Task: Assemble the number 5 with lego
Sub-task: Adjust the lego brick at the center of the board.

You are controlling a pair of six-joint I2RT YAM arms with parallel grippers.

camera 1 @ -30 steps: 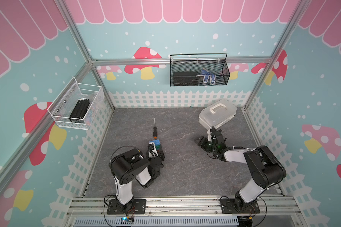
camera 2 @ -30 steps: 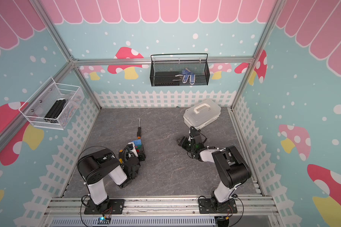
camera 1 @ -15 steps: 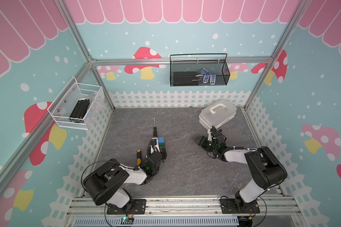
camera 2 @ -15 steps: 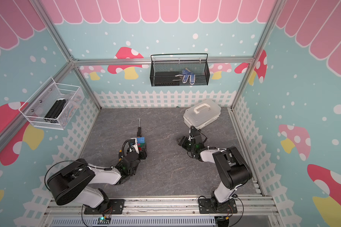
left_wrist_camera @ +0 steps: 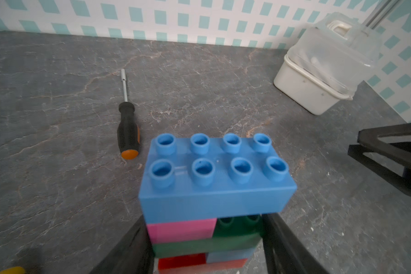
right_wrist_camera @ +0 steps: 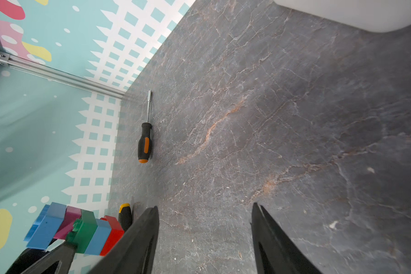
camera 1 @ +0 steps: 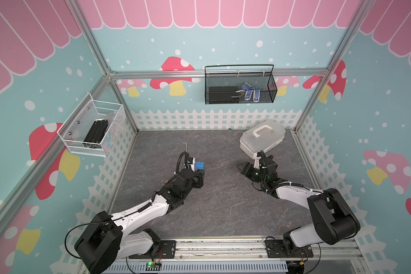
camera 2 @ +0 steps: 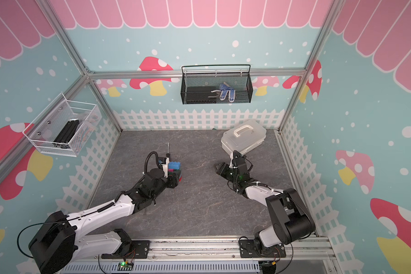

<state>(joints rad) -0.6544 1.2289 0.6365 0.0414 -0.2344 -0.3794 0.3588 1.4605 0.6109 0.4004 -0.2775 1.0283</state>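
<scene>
My left arm has stretched out low across the table (camera 1: pixel 223 201) since a second ago, when it stood folded up near its base. The stack of bricks (camera 1: pixel 199 165) it carries has shifted a little toward the upper right of the frame. My right arm has hardly budged.

My left gripper (camera 1: pixel 198 177) is clamped on the lower part of that stack. In the left wrist view my black fingers (left_wrist_camera: pixel 133 244) press on either side of the green and red rows. The stack (camera 2: pixel 174 165) sits just left of centre in both top views. From the top it runs: long blue brick (left_wrist_camera: pixel 216 180), short pink, long green, short blue, long red. I cannot tell whether its base touches the table.

My right gripper (right_wrist_camera: pixel 205 206) is spread wide with only bare table between its tips. It sits right of centre in a top view (camera 1: pixel 243 169), well apart from the stack and just below the white box (camera 1: pixel 261 137) with a handle.

A screwdriver (left_wrist_camera: pixel 128 129) with a black and orange grip lies flat, just beyond the stack toward the upper left. The yellow-capped end of a second screwdriver (right_wrist_camera: pixel 124 213) shows near the stack's red base.
</scene>
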